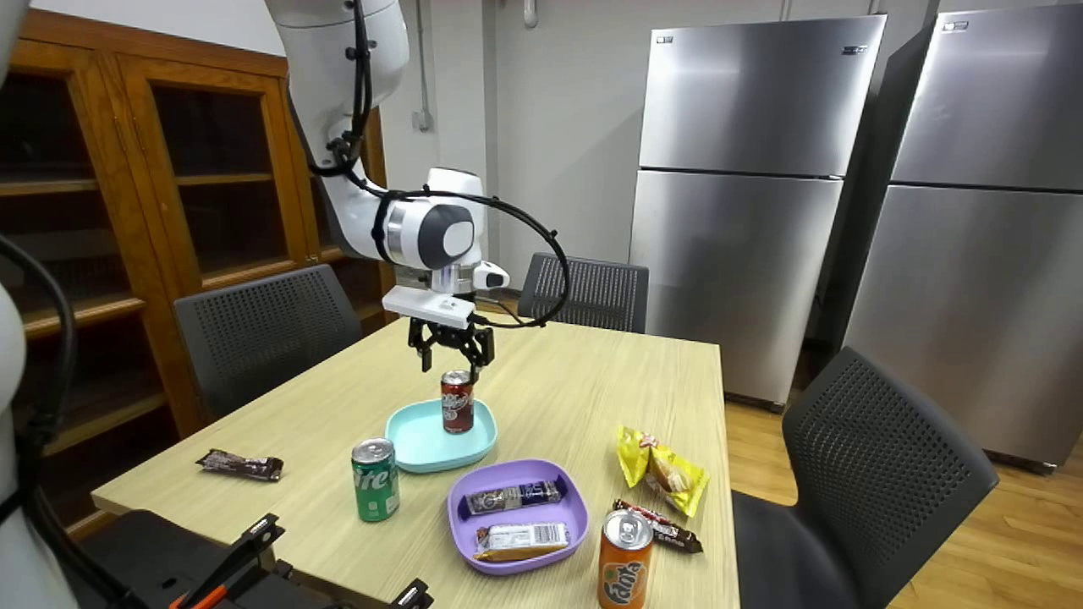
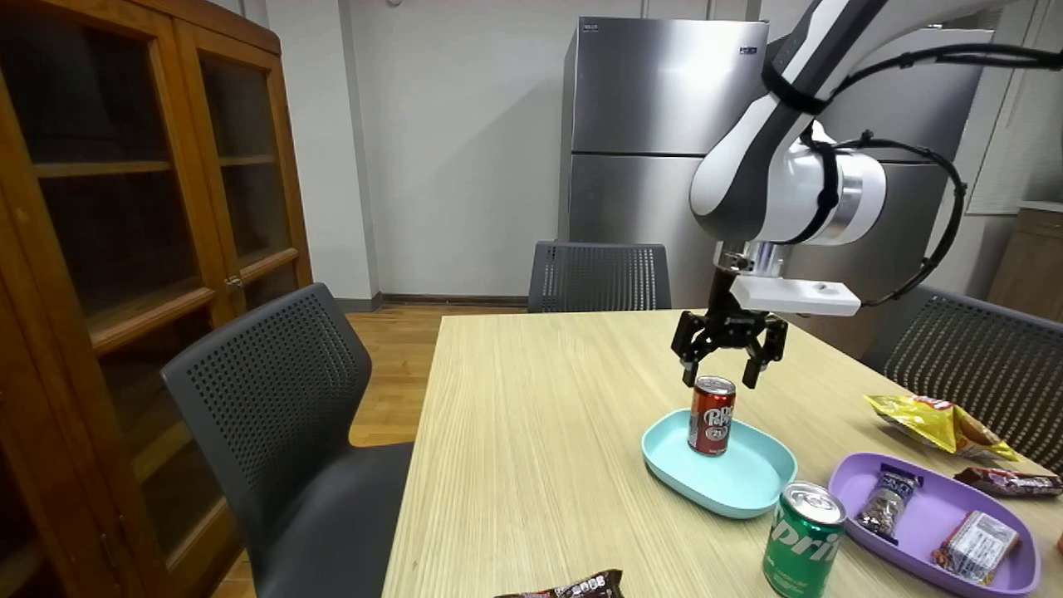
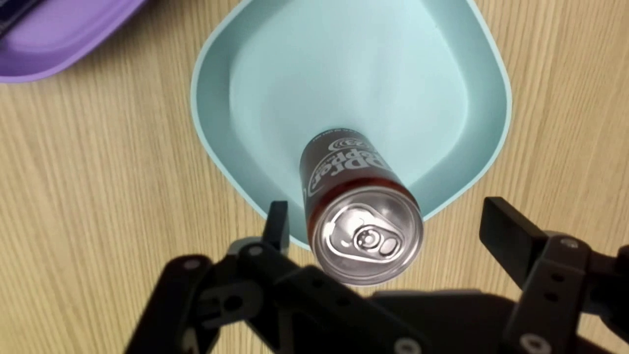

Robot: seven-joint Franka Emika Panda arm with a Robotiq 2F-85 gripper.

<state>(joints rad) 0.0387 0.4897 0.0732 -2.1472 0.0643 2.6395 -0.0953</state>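
My gripper is open and empty, pointing down just above the dark red Dr Pepper can. It shows in both exterior views [image 1: 451, 365] [image 2: 720, 378] and in the wrist view [image 3: 388, 227]. The can [image 1: 458, 410] [image 2: 712, 423] [image 3: 344, 164] stands upright in the light teal tray [image 1: 419, 436] [image 2: 751, 475] [image 3: 354, 73], near one end of it. In the wrist view the can's silver lid lies between the two fingers, closer to the left finger. A gap shows at the right finger. The left finger does not touch the can.
A green Sprite can [image 1: 376, 480] [image 2: 804, 544] stands beside the teal tray. A purple tray [image 1: 579, 516] [image 2: 930, 508] [image 3: 64, 42] holds two wrapped bars. An orange Fanta can [image 1: 624, 567], a yellow snack bag [image 1: 662, 469] and dark wrapped bars [image 1: 241, 465] [image 1: 664, 526] lie around. Chairs surround the table.
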